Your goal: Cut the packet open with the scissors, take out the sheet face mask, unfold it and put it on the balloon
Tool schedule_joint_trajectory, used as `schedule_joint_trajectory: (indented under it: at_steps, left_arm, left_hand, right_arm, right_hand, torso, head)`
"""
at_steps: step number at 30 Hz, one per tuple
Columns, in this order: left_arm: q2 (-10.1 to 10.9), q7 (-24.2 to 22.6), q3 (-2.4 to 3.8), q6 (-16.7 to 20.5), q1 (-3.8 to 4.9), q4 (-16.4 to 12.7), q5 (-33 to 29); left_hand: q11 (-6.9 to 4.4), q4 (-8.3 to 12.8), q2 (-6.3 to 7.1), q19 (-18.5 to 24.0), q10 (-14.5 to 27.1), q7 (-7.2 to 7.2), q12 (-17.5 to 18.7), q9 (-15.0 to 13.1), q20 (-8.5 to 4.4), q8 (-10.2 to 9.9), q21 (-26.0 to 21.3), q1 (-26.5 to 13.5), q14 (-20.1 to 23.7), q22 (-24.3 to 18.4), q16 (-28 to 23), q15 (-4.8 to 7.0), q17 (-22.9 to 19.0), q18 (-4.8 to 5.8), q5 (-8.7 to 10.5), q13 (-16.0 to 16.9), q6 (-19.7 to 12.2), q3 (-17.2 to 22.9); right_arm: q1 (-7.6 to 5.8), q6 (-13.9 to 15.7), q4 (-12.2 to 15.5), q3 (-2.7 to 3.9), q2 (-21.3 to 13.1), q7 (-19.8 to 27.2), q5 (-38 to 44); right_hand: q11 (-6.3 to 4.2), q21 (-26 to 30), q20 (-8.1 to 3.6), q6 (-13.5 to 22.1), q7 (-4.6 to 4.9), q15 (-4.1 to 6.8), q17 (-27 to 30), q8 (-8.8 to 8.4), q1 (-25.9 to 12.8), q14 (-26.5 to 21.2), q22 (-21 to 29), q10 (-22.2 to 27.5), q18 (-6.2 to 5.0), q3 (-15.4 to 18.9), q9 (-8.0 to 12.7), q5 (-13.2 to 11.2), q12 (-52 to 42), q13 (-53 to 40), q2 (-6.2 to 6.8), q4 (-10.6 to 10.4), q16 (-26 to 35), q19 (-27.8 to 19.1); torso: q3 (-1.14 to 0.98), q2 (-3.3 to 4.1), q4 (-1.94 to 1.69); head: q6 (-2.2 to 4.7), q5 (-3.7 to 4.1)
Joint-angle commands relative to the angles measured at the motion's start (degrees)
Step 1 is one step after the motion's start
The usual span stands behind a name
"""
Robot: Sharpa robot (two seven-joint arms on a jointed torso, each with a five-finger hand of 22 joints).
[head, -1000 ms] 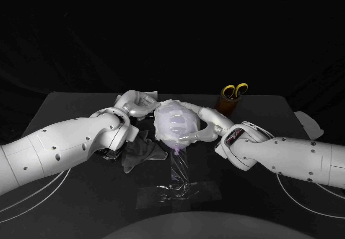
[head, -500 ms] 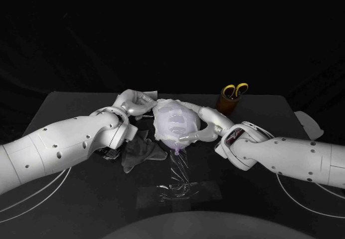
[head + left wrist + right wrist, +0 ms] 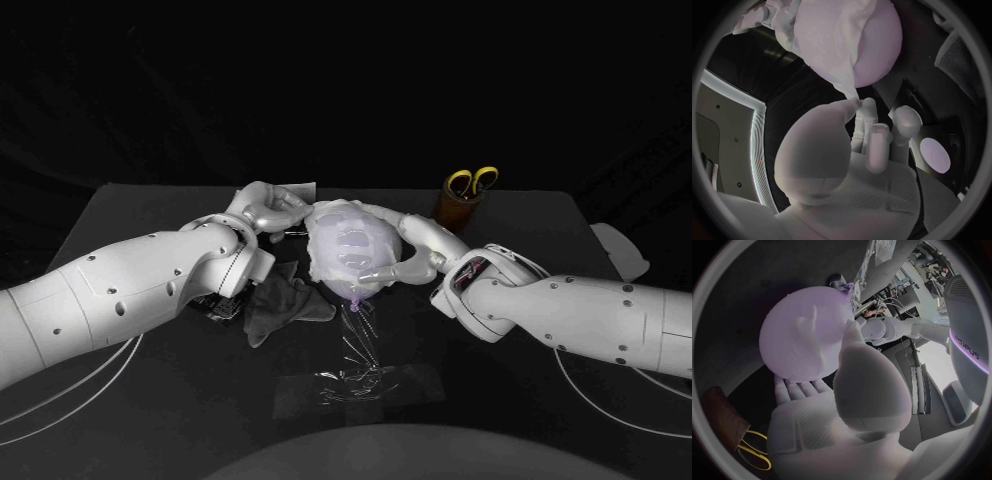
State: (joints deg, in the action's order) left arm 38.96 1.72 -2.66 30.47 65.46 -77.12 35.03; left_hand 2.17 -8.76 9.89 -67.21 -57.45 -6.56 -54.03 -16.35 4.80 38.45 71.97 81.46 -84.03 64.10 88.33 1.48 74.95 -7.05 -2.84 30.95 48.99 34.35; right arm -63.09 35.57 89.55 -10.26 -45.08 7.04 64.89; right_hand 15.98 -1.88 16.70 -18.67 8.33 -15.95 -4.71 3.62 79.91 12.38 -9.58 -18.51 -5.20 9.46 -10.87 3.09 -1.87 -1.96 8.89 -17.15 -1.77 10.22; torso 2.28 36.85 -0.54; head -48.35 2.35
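Note:
A pale lilac balloon (image 3: 351,252) lies at the table's middle, its knot held down by clear tape. A white sheet face mask (image 3: 335,215) is draped over its top and left side. My left hand (image 3: 267,208) is at the balloon's upper left and pinches the mask's edge (image 3: 849,97) between thumb and finger. In the left wrist view my left hand (image 3: 861,140) sits under the balloon (image 3: 876,50) and mask (image 3: 826,40). My right hand (image 3: 411,245) cups the balloon from the right. The right wrist view shows its thumb and fingers (image 3: 848,385) lying against the balloon (image 3: 807,340).
Yellow-handled scissors (image 3: 472,182) stand in a brown holder (image 3: 460,210) at the back right, also in the right wrist view as scissors (image 3: 754,450). A dark crumpled cloth (image 3: 281,305) lies left of the clear tape. A white object (image 3: 620,250) sits at the table's right edge.

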Motion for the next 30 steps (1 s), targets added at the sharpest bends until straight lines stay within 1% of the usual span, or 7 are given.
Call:
schedule_joint_trajectory:
  at_steps: [1, 9, 20, 25, 28, 29, 30]
  left_arm:
    - [0.16, 2.60, 0.06, -1.65, 0.12, 0.27, -0.35]
    - [0.70, 4.70, 0.04, -3.16, 0.14, 0.24, -0.57]
    - [2.58, 4.38, -0.04, -2.89, 0.13, 0.50, -0.62]
    - [4.68, 1.40, -0.13, -4.29, 0.03, -2.14, -1.57]
    - [5.85, -0.59, -0.22, -5.19, -0.23, -4.02, -1.53]
    - [6.10, -0.96, -0.25, -5.48, -0.33, -4.47, -1.41]
    - [6.35, -1.29, -0.28, -5.88, -0.47, -4.94, -1.23]
  left_hand:
    - [0.90, -0.87, 0.97, 0.99, 0.93, -1.05, 0.06, 1.30, 0.32, -2.21, -0.78, -2.23, -2.04, -0.82, 0.26, -1.00, 3.81, 0.04, -0.03, 0.17, -2.20, 0.09]
    - [2.77, -7.65, 2.00, 3.12, 1.60, -2.89, -0.54, 2.93, 1.90, -5.15, -2.84, -10.95, -1.22, -3.18, -0.05, -2.80, 2.41, -0.44, -0.05, 0.56, -4.46, -3.94]
    - [3.33, -7.28, 1.72, 4.53, 2.64, -3.58, -1.01, 3.66, 2.55, -6.34, -4.33, -9.46, -0.40, -5.02, -0.38, -3.28, 0.76, -0.97, -0.04, 0.93, -5.76, -4.59]
    - [4.96, -7.99, 5.23, 18.01, 11.31, -4.58, 6.67, 3.90, 3.88, -6.38, -17.61, -14.40, 22.61, -17.98, -14.71, -4.87, -39.60, -3.19, -0.18, -3.35, -6.59, -12.83]
    - [5.88, -8.10, 3.26, 19.79, 12.26, -4.97, 9.82, 3.94, 5.06, -6.03, -22.53, -11.99, 27.26, -21.11, -19.69, -5.74, -44.36, -3.22, -0.05, -6.45, -7.85, -24.60]
    - [6.13, -8.66, 0.07, 20.80, 12.70, -5.24, 10.81, 3.84, 5.50, -5.56, -24.89, -9.38, 29.53, -22.57, -21.61, -6.28, -45.48, -3.29, -0.08, -7.61, -8.06, -33.10]
    - [6.04, -8.32, 0.68, 20.34, 12.68, -5.44, 11.02, 3.86, 5.68, -5.50, -25.38, -8.63, 28.88, -23.01, -21.21, -6.16, -45.57, -3.40, 0.07, -8.07, -8.52, -37.05]
  right_arm:
    - [0.42, -2.71, -0.05, -0.35, 0.01, -0.97, 0.22]
    - [0.42, -2.72, -0.08, -0.35, 0.04, -0.96, 0.22]
    - [0.49, -2.75, -0.09, -0.35, 0.06, -0.91, 0.22]
    - [0.53, -2.80, -0.04, -0.35, 0.03, -0.89, 0.20]
    - [0.56, -2.82, -0.04, -0.35, 0.00, -0.87, 0.18]
    - [0.57, -2.83, -0.06, -0.35, -0.01, -0.87, 0.18]
    - [0.59, -2.84, -0.07, -0.35, -0.02, -0.86, 0.17]
  right_hand:
    - [0.17, -0.24, 0.15, -0.47, 8.96, -0.07, 0.06, 0.31, -0.03, -0.34, -0.01, -0.29, 0.83, -0.37, -0.10, -0.22, -0.15, -0.09, -0.58, 0.06, 0.05, 0.38]
    - [0.17, -0.24, 0.15, -0.47, 8.96, -0.07, 0.06, 0.31, -0.03, -0.34, -0.01, -0.29, 0.83, -0.37, -0.10, -0.22, -0.15, -0.09, -0.58, 0.06, 0.05, 0.38]
    - [0.18, -0.24, 0.15, -0.41, 8.96, -0.08, 0.12, 0.27, -0.03, -0.39, 0.00, -0.23, 0.85, -0.40, -0.02, -0.22, -0.13, -0.08, -0.59, 0.07, 0.06, 0.42]
    - [0.18, -0.24, 0.15, -0.41, 8.96, -0.08, 0.12, 0.27, -0.03, -0.39, 0.00, -0.23, 0.85, -0.40, -0.02, -0.22, -0.13, -0.08, -0.59, 0.07, 0.06, 0.42]
    - [0.18, -0.24, 0.15, -0.41, 8.96, -0.08, 0.12, 0.27, -0.03, -0.39, 0.00, -0.23, 0.85, -0.40, -0.02, -0.22, -0.13, -0.08, -0.59, 0.07, 0.06, 0.42]
    - [0.18, -0.24, 0.15, -0.41, 8.96, -0.08, 0.12, 0.27, -0.03, -0.39, 0.00, -0.23, 0.85, -0.40, -0.02, -0.22, -0.13, -0.08, -0.59, 0.07, 0.06, 0.42]
    - [0.18, -0.24, 0.15, -0.41, 8.96, -0.08, 0.12, 0.27, -0.03, -0.39, 0.00, -0.23, 0.85, -0.40, -0.02, -0.22, -0.13, -0.08, -0.59, 0.07, 0.06, 0.42]
  torso:
    - [0.03, 0.00, -0.02]
    - [0.03, -0.01, -0.05]
    - [0.01, 0.01, 0.01]
    - [0.02, 0.03, -0.02]
    - [0.03, 0.00, -0.05]
    - [0.04, 0.00, -0.05]
    - [0.05, -0.01, -0.07]
  head:
    - [0.03, 0.02]
    - [0.02, -0.15]
    - [0.04, -0.27]
    - [0.05, -0.31]
    - [0.05, -0.36]
    - [0.04, -0.41]
    - [0.03, -0.45]
